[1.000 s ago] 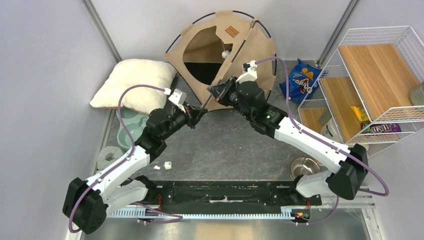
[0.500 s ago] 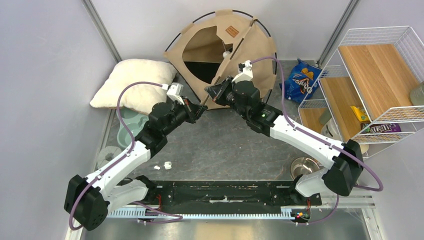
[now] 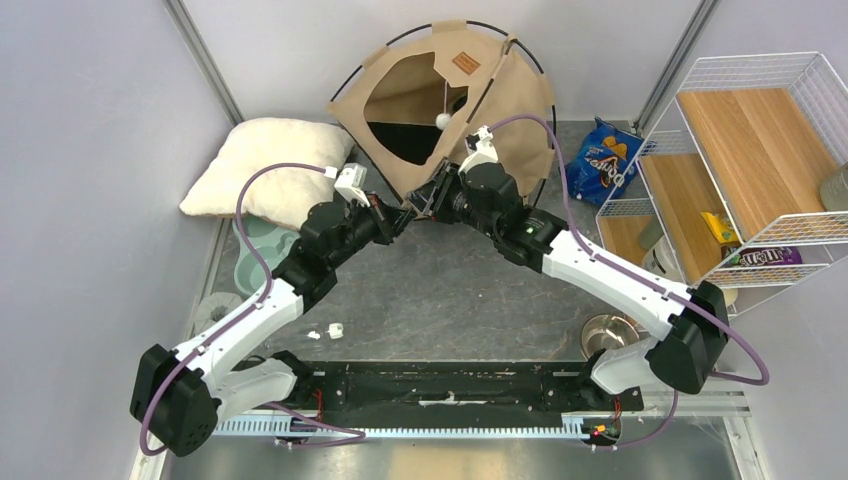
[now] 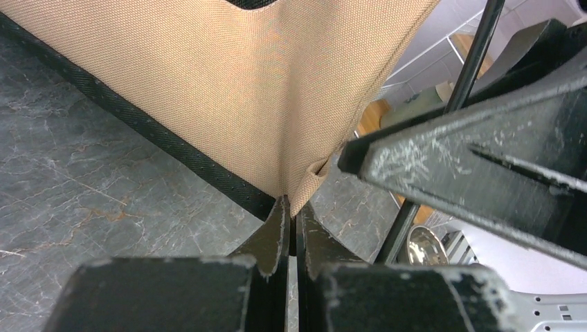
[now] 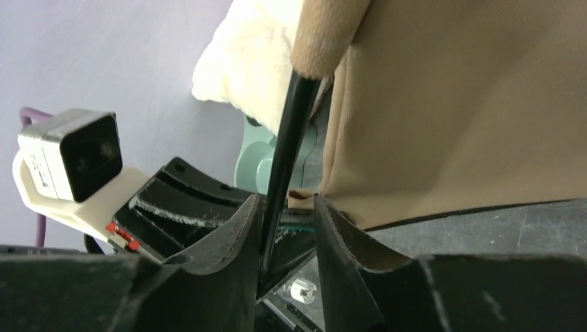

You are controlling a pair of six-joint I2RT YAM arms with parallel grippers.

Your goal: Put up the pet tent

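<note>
Tent [image 3: 440,100] stands at the back of the table [image 3: 450,290], just beside the pillow [image 3: 265,165]. My left gripper [image 4: 291,223] is clenched on the tent's bottom corner, fabric pinched between the tips. My right gripper [image 5: 287,232] is loosened, jaws apart, with the pole [image 5: 289,138] running down between them. Can't tell if it touches.
</note>
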